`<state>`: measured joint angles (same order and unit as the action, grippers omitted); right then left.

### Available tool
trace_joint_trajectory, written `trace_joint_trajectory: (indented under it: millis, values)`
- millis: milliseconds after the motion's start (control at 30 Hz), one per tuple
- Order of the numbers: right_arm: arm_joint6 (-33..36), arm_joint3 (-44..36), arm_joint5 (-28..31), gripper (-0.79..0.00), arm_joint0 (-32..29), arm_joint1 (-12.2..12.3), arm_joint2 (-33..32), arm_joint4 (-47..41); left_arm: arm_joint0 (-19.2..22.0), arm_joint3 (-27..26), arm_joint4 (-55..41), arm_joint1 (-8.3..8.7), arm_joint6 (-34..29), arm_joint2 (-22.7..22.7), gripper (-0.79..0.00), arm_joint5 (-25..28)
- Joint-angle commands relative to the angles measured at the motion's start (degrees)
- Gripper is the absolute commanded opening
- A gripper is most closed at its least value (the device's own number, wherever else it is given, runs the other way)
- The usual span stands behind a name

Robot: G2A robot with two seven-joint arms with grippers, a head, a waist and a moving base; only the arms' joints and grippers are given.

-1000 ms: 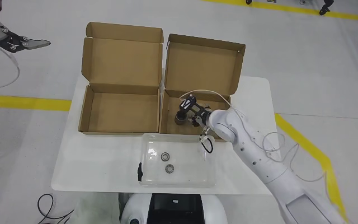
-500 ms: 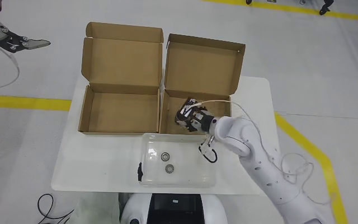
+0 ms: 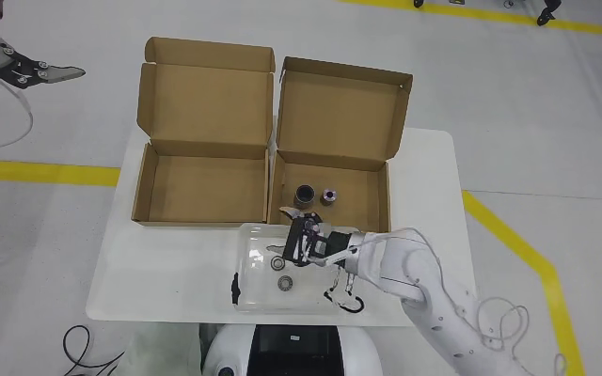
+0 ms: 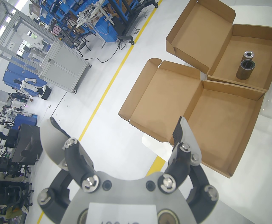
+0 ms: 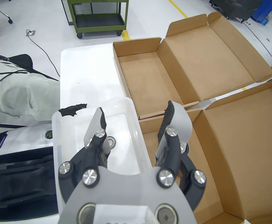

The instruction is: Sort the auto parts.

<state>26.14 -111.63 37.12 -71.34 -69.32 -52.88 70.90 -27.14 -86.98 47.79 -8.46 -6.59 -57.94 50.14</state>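
Two small bearings [image 3: 278,263] [image 3: 287,281] lie in the clear plastic bin [image 3: 348,305] at the table's front. One bearing [image 5: 112,141] shows between my right gripper's fingers in the right wrist view. My right gripper [image 3: 285,232] [image 5: 136,115] hangs open and holds nothing, over the bin's back edge beside the right cardboard box [image 3: 372,214]. In that box stand a dark cylinder [image 3: 305,195] [image 4: 245,70] and a smaller silver sleeve [image 3: 328,195] [image 4: 248,55]. My left gripper [image 3: 38,70] [image 4: 115,123] is open and holds nothing, out over the floor, far left of the table.
The left cardboard box [image 3: 202,188] [image 5: 148,80] has nothing in it, its lid folded back. Both boxes' folded-back lids reach out past the table's far edge. A scrap of black tape [image 3: 233,287] sticks to the bin's left rim. A green cart [image 5: 99,19] stands on the floor beyond the table.
My right gripper has drawn back out of the right box to the clear bin's back edge. The dark cylinder now stands free in the box. The left arm has not moved.
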Motion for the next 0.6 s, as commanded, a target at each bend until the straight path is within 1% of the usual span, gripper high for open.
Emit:
trace_joint_trajectory:
  millis: [0, 33, 567]
  values:
    - [-1.9, -0.1, 0.2, -0.342, -0.6, 0.1, 0.0, 0.8, 0.0, 0.0, 0.0, 0.00, 0.0, 0.0, 0.000, 0.0]
    - [-1.9, -0.1, 0.2, -0.351, -0.6, 0.1, 0.0, 0.8, 0.0, 0.0, 0.0, 0.00, 0.0, 0.0, 0.000, 0.0]
    - [-1.9, -0.1, 0.2, -0.351, -0.6, 0.1, 0.0, 0.8, 0.0, 0.0, 0.0, 0.00, 0.0, 0.0, 0.000, 0.0]
